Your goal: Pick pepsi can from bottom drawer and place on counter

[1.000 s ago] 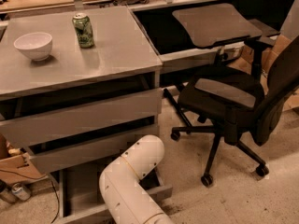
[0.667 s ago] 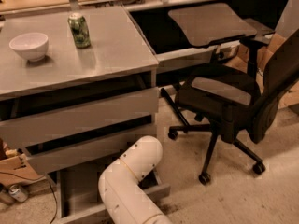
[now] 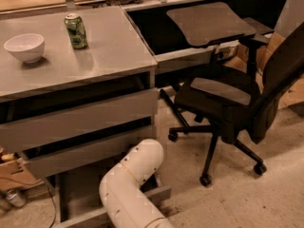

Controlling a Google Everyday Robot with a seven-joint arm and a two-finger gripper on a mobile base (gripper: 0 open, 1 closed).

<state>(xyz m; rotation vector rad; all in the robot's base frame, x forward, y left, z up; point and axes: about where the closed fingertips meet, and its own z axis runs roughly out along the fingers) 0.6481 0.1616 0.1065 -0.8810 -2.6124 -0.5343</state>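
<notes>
Early stage. bottom drawer [image 3: 76,198] stands pulled out; white arm [image 3: 133,179] bends down over it. The hand is out of sight below the elbow, so I cannot tell whether it holds anything. pepsi can not visible, likely in the drawer behind the arm. Judged left to do: grasp, lift, set on the counter [image 3: 109,51]. Count on that surface – one white bowl [image 3: 24,46], one green can [image 3: 76,31]. Drawers: three. Office chair [image 3: 228,94]: one
</notes>
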